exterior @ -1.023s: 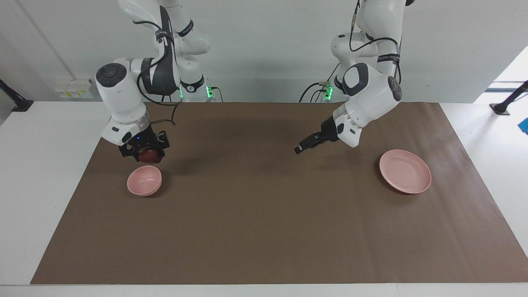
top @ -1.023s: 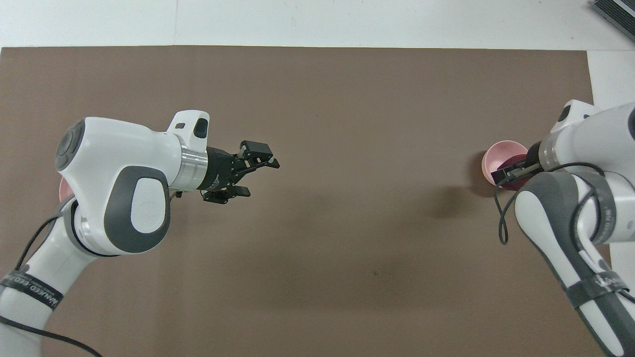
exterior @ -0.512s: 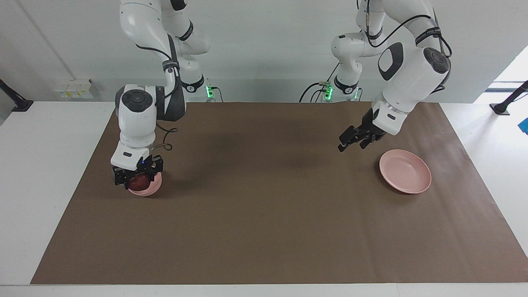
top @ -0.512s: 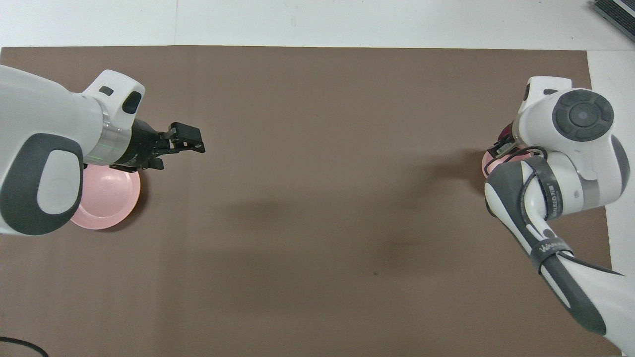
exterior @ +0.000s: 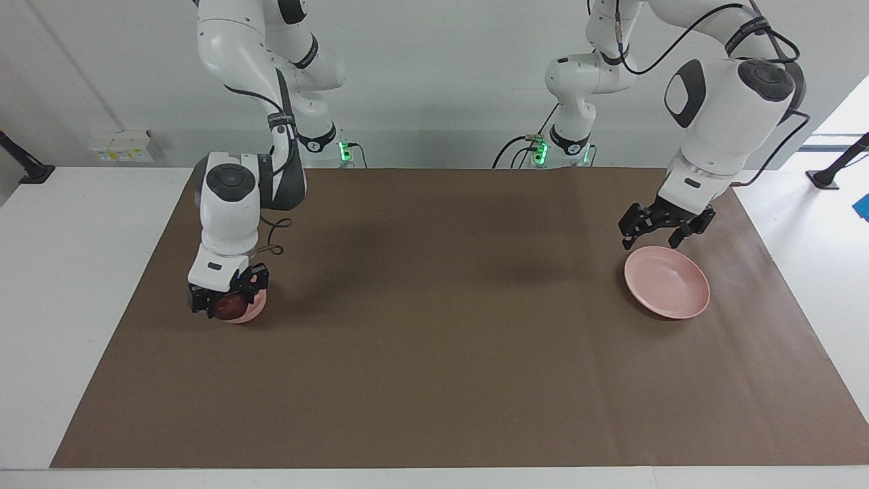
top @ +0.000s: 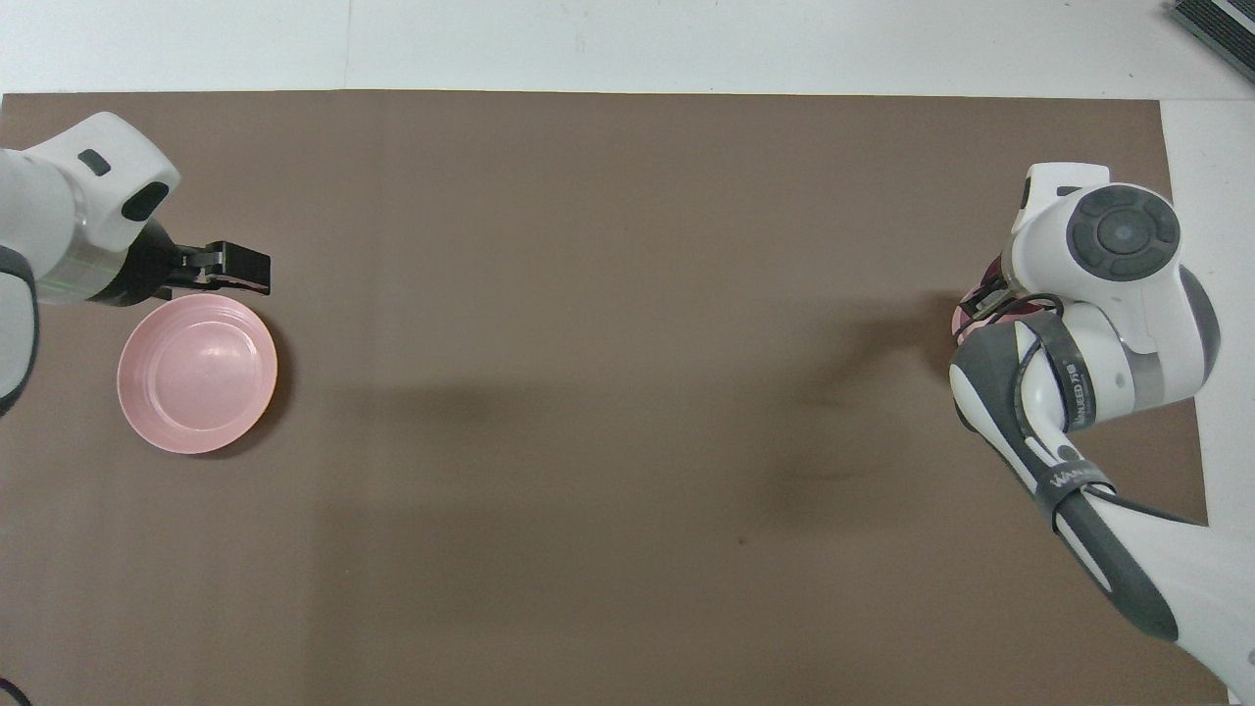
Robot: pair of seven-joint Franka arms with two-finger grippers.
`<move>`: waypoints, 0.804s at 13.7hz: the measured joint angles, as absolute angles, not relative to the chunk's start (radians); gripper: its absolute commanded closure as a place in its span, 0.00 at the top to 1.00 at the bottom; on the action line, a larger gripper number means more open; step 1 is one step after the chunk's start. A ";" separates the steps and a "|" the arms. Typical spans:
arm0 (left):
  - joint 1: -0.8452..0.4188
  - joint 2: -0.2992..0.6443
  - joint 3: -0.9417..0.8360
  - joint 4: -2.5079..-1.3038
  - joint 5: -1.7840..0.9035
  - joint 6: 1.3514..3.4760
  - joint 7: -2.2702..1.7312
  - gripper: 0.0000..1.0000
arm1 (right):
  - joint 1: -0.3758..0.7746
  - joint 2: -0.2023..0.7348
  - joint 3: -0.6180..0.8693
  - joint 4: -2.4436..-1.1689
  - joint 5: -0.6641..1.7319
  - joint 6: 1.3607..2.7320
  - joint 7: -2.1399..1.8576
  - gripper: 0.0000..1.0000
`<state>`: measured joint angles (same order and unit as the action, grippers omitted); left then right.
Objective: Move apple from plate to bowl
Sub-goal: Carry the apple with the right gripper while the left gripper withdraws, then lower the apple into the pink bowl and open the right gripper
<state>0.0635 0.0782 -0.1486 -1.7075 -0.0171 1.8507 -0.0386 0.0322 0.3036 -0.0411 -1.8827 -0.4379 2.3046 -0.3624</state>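
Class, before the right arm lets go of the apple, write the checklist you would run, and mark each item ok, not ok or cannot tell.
1. Apple held in the right hand: ok.
2. Right hand down at the bowl: ok.
3. Apple resting on the bowl's bottom: cannot tell.
4. Plate bare of the apple: ok.
5. Left hand well away from the bowl, over the mat beside the plate, open: ok.
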 measured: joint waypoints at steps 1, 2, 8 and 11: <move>0.064 0.075 -0.119 -1.692 -0.017 1.819 0.001 1.00 | 0.032 0.306 -0.041 -1.890 -0.438 2.317 -0.362 0.00; 0.066 0.067 -0.099 -1.683 -0.017 1.791 0.022 1.00 | 0.032 0.310 -0.042 -1.896 -0.438 2.326 -0.362 0.00; 0.064 -0.041 -0.087 -1.678 -0.017 1.664 0.032 1.00 | 0.020 0.317 -0.044 -1.919 -0.439 2.335 -0.364 0.00; 0.064 -0.055 -0.072 -1.678 -0.018 1.624 0.032 1.00 | 0.019 0.317 -0.044 -1.928 -0.439 2.335 -0.378 0.00</move>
<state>0.0644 -0.0548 -0.0716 -1.6778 -0.0180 1.6244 0.0317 0.0185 0.3173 -0.0439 -1.9278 -0.4388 2.3352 -0.3784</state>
